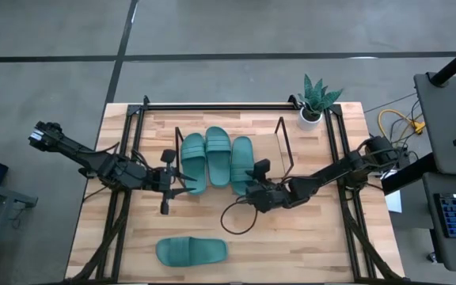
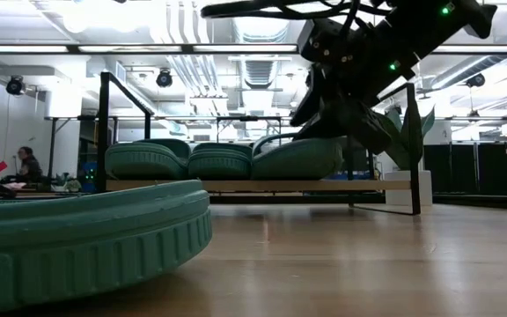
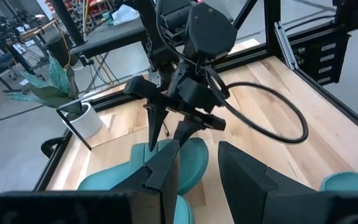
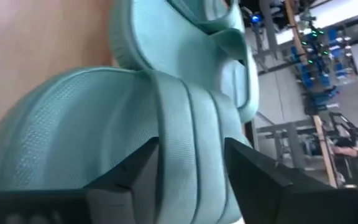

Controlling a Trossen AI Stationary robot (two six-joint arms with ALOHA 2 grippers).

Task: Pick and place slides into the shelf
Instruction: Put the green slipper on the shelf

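Note:
Three teal slides (image 1: 218, 154) lie side by side on the shelf (image 1: 282, 134), soles on its wood base (image 2: 280, 185). A fourth slide (image 1: 191, 251) lies sole down on the table near the front edge and fills the low view's foreground (image 2: 77, 238). My right gripper (image 4: 188, 168) slants down onto the rightmost slide (image 1: 242, 162) near its near end, open, one finger on either side of the strap (image 4: 185, 112). My left gripper (image 1: 179, 184) hovers open by the near end of the leftmost slide (image 1: 192, 162), with nothing between its fingers (image 3: 166, 177). My right gripper has a finger (image 4: 135, 171) on each side of the rightmost slide's strap (image 4: 191, 143), coming from the near right and slanting down. Whether the fingers touch the strap, I cannot tell. The slide rests on the shelf's base.
A potted plant (image 1: 311, 115) stands at the table's far right corner. Black frame rails (image 1: 347, 182) run along both sides and the far edge. A black cable loop (image 1: 240, 218) hangs below my right arm. Open wood lies between the shelf and the loose slide.

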